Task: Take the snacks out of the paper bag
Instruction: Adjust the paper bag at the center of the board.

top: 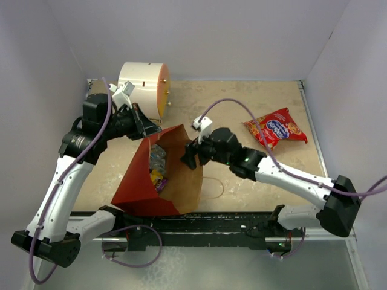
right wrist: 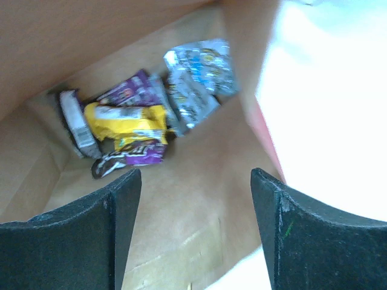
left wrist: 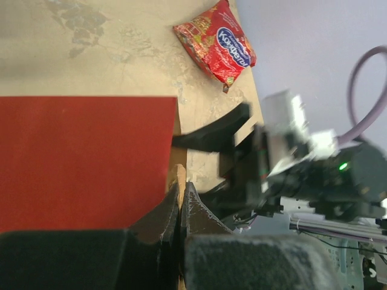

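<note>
The red paper bag (top: 136, 181) lies tipped on the table, its brown inside (right wrist: 181, 229) facing up and right. My left gripper (left wrist: 180, 192) is shut on the bag's upper rim, with a sliver of kraft paper between its tips. My right gripper (right wrist: 195, 176) stands open at the bag's mouth with nothing between its fingers. Deep inside lie several snacks: a yellow-purple packet (right wrist: 130, 124), a silver-grey one (right wrist: 192, 96), a light-blue one (right wrist: 208, 57) and a grey-white one (right wrist: 78, 121). A larger red snack bag (top: 276, 128) lies outside on the table to the right.
A white-and-orange cylinder (top: 145, 87) stands at the back left, just behind my left wrist. Pale walls close in the table on the left, back and right. The right arm's purple cable (top: 242, 106) arcs above the table between the bag and the red snack.
</note>
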### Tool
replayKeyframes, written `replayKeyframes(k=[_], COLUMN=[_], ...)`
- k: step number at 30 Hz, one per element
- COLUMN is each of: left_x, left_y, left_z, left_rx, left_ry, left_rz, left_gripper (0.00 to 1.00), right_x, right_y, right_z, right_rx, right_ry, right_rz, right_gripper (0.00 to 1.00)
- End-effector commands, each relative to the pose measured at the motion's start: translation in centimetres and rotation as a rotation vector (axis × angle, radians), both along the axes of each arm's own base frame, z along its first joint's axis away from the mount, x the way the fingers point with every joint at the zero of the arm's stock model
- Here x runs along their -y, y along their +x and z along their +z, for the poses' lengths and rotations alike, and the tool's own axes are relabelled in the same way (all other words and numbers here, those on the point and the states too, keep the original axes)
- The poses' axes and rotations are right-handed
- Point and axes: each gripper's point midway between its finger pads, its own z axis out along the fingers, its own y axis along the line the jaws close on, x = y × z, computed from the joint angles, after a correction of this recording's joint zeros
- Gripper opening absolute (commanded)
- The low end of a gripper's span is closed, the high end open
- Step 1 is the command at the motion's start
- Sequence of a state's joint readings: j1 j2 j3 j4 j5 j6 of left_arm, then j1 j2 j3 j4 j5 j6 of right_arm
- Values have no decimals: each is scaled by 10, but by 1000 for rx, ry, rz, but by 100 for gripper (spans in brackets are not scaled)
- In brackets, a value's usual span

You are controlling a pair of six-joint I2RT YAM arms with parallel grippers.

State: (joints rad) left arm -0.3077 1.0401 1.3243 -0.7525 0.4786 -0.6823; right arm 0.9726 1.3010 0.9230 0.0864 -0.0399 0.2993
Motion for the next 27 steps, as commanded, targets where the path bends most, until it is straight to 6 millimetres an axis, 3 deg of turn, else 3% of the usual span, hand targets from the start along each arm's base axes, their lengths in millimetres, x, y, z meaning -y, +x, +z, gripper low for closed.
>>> replayKeyframes(k=[1,5,9,12,16,19,24,27], left_x=[-7,-9,-10,-13,-13,-17,-18,-26], left_y=[12,12,15,16,14,12,10,10], left_z=[17,13,9,7,10,10,18,21], left_rx=[107,108,103,84,101,95,125,146], left_ry=[22,27,48,70,75,99,112,147], left_rz=[37,50,49,63,51,58,46,76], left_gripper=[0,0,0,0,0,0,0,0], right_x=[48,75,81,61,31,10,-25,-37], right_y=[23,24,35,41,53,63,76,83], right_z=[32,40,54,59,85,98,85,78], right_rx=[-31,-28,28,143,365,429,389,369], right_ry=[-48,-120,-125,-184,-157,-118,-103,-102], right_rz=[-150,-225,-250,-83,92,151,232,258], right_gripper=[77,82,94,94,92,92,82,68])
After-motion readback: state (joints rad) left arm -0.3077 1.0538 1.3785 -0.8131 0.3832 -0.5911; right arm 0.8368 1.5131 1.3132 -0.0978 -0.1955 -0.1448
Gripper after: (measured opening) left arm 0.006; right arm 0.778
